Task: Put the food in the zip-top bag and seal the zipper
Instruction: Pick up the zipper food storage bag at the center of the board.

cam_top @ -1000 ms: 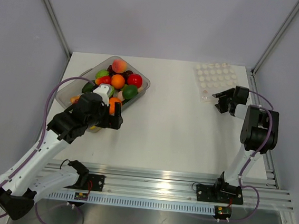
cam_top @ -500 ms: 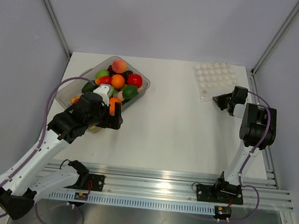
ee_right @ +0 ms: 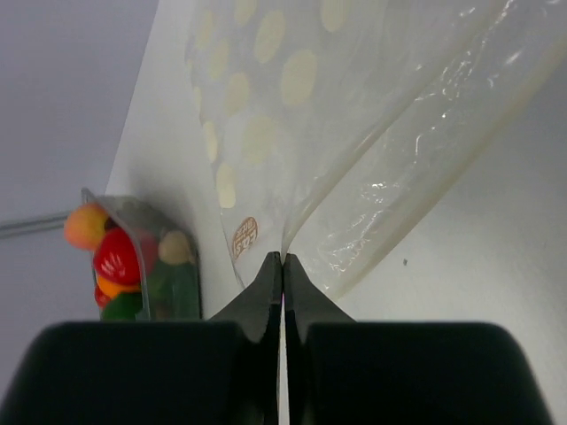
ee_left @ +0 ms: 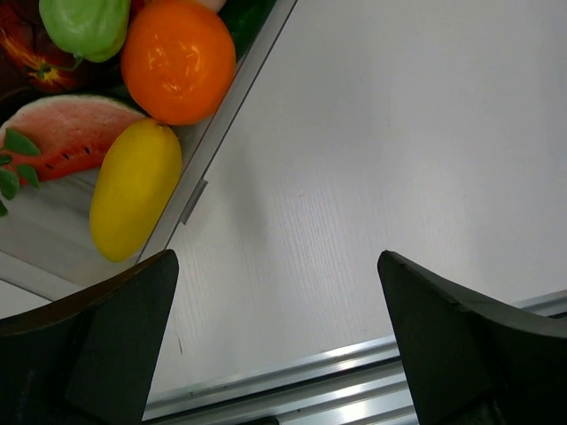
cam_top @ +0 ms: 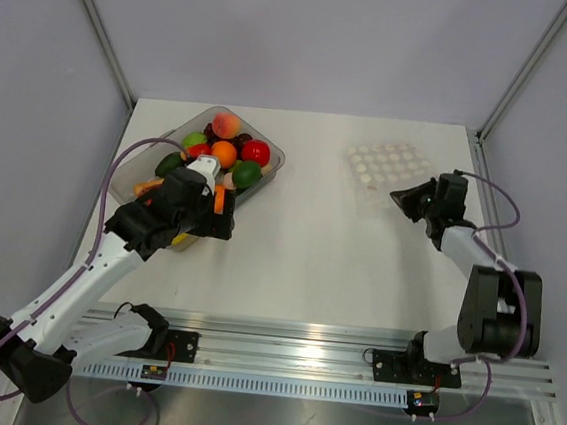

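- Food (cam_top: 224, 154): I count glossy orange, red, green, yellow and peach pieces, all heaped in the rigid clear tray (cam_top: 275, 157) at the far left of the table (cam_top: 311, 235). None of them is in the pouch.
- Left gripper (ee_left: 276, 292): its fingers are spread wide and hold nothing. It hangs over bare table just beside the clear tray's near edge. In my wrist view a yellow piece and an orange one lie close behind that edge.
- Right gripper (ee_right: 282, 258): its fingertips are pressed together and pinch a fold of the zip-top bag (ee_right: 399, 177).
- Zip-top bag: it is crinkled and see-through, at the far right of the table, well apart from the food.
- Pale round spots (cam_top: 386, 165): they are printed on the bag's film.
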